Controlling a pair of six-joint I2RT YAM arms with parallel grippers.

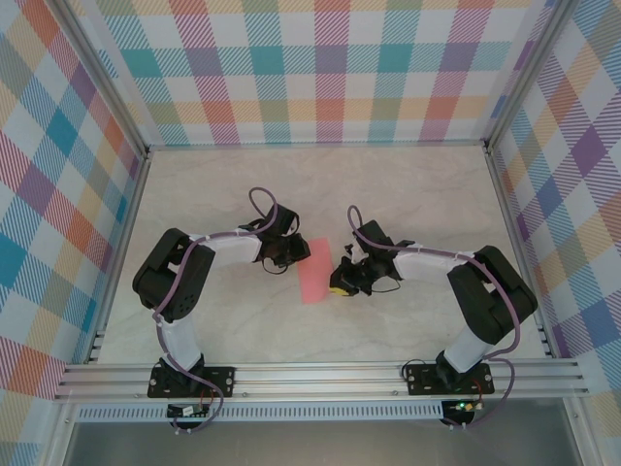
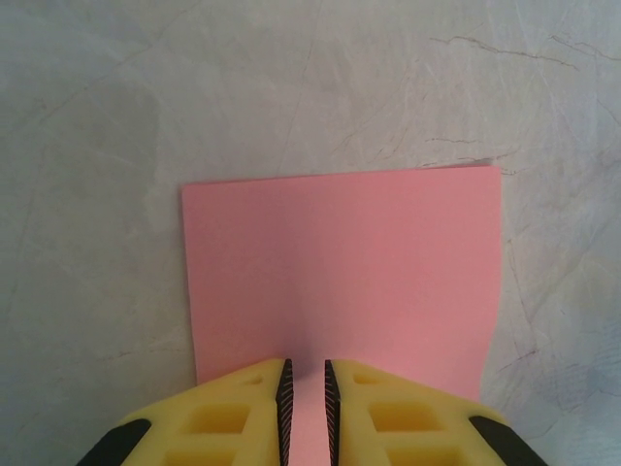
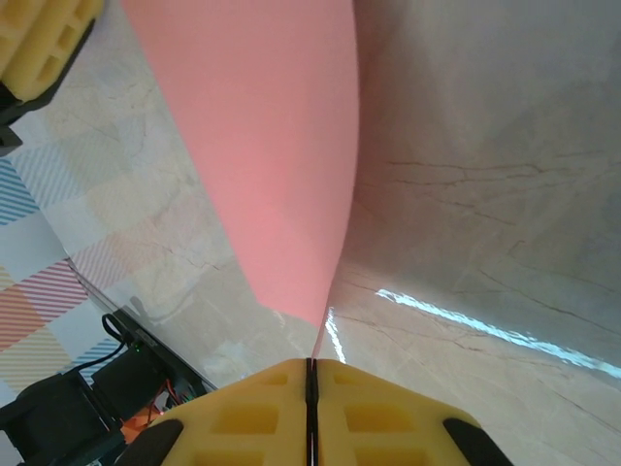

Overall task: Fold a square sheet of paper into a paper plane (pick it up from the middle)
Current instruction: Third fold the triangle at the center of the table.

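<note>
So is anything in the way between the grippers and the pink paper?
No, nothing visible. The right gripper is shut on the edge of the square sheet of paper, and the left gripper sits at its other side.

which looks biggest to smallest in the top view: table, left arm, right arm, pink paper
1. table
2. left arm and right arm, about alike, so not ranked against each other
3. pink paper
</note>
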